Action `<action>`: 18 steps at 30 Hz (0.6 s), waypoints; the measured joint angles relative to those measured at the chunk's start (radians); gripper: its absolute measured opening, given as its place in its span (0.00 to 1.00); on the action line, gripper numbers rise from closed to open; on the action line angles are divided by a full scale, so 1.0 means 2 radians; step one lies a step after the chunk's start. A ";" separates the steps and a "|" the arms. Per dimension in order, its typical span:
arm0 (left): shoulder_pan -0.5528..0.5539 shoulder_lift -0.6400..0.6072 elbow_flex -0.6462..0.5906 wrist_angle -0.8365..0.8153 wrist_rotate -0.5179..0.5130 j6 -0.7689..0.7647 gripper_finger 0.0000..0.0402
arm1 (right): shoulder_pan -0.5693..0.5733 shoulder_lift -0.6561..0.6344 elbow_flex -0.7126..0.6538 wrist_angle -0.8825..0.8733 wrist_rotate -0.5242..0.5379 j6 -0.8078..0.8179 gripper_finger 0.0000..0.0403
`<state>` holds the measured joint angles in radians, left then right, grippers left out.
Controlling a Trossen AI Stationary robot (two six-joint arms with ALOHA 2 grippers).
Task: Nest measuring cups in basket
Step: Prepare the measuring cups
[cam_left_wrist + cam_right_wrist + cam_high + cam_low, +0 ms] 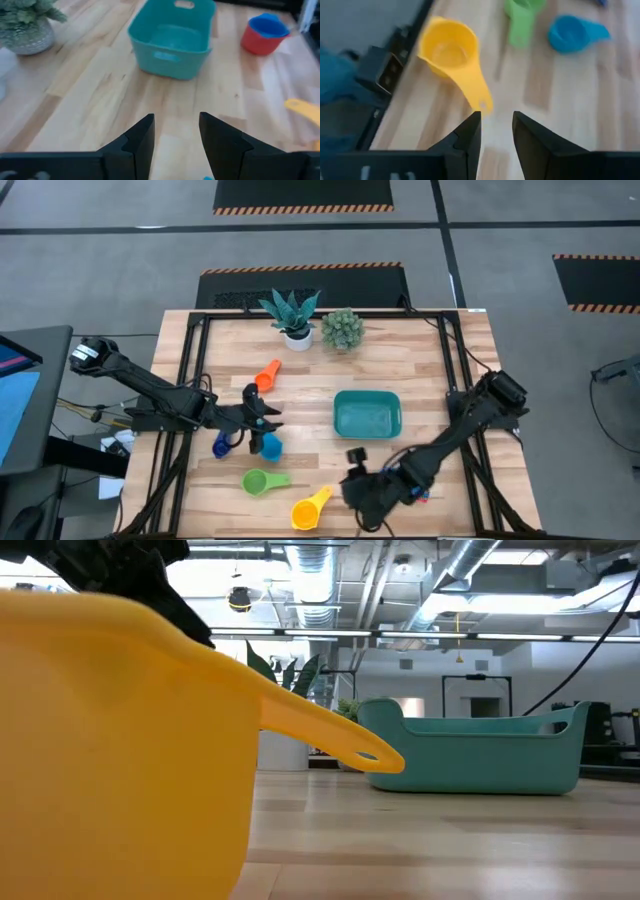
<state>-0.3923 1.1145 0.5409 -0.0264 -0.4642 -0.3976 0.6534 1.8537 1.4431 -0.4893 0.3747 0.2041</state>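
Observation:
The teal basket (367,413) stands right of the table's middle, with nothing in it (170,37). Loose cups lie left of it, all but the orange one nearer: orange (267,375), dark blue (222,445), light blue (270,445), green (262,480) and yellow (310,508). A red cup with a blue one nested in it (262,35) stands near the basket. My left gripper (268,420) is open over the wood between the orange and light blue cups, pointing at the basket. My right gripper (497,130) is open just short of the yellow cup's handle end (482,105), with nothing between its fingers.
Two potted plants (297,315) (342,330) stand at the far edge behind the basket. Dark frame rails (190,380) run along the table's left and right sides. Bare wood lies between the basket and the left gripper (176,135).

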 joint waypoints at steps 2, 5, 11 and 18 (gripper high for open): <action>0.000 0.000 0.000 -0.012 -0.012 0.002 0.36 | -0.016 0.002 -0.004 0.037 -0.035 -0.049 0.33; 0.000 0.000 0.000 -0.027 -0.027 -0.007 0.36 | -0.038 0.021 -0.005 0.083 -0.061 -0.093 0.35; -0.004 0.000 0.000 -0.029 -0.020 -0.021 0.36 | -0.054 0.062 0.036 0.084 -0.081 -0.117 0.39; -0.012 0.000 0.000 -0.046 -0.014 -0.029 0.36 | -0.055 0.128 0.140 0.018 -0.102 -0.142 0.36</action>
<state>-0.4159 1.1141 0.5404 -0.1185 -0.4919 -0.4564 0.5429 2.1089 1.7232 -0.4539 0.1716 -0.0796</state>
